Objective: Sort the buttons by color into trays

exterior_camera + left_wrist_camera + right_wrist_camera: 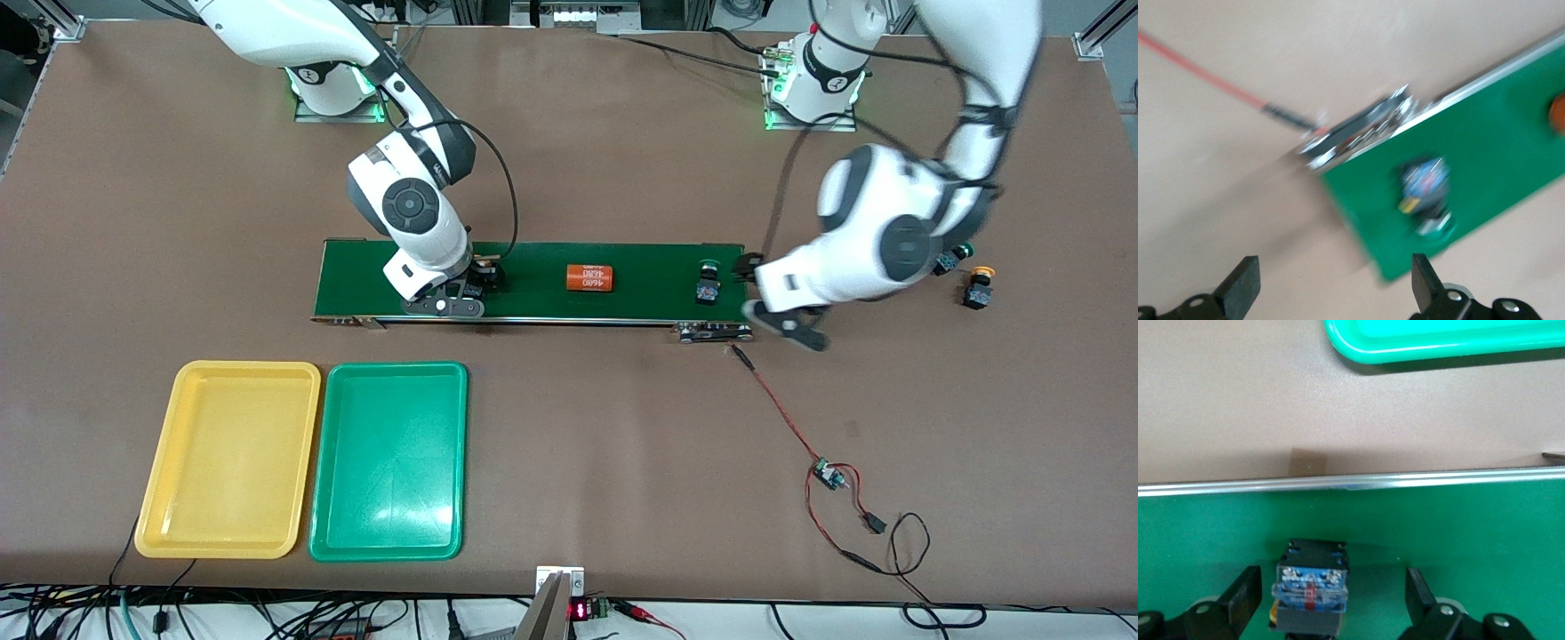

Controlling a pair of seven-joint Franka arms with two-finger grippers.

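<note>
The right gripper [476, 283] is low over the conveyor belt [533, 307] near the right arm's end. It is open around a black-bodied button [487, 272] with a hint of yellow, which stands between the fingers [1245, 597] in the right wrist view [1310, 587]. The left gripper [754, 289] is open and empty at the belt's other end, beside a green button [708, 280], which also shows in the left wrist view [1426, 190]. A second green button [951, 259], partly hidden by the left arm, and a yellow-orange button [979, 287] lie on the table. The yellow tray [229, 458] and green tray [388, 460] are empty.
An orange "4680" cylinder [589, 277] lies mid-belt. A red and black wire with a small circuit board [831, 476] runs from the belt's end toward the front camera. The green tray's rim shows in the right wrist view [1445, 343].
</note>
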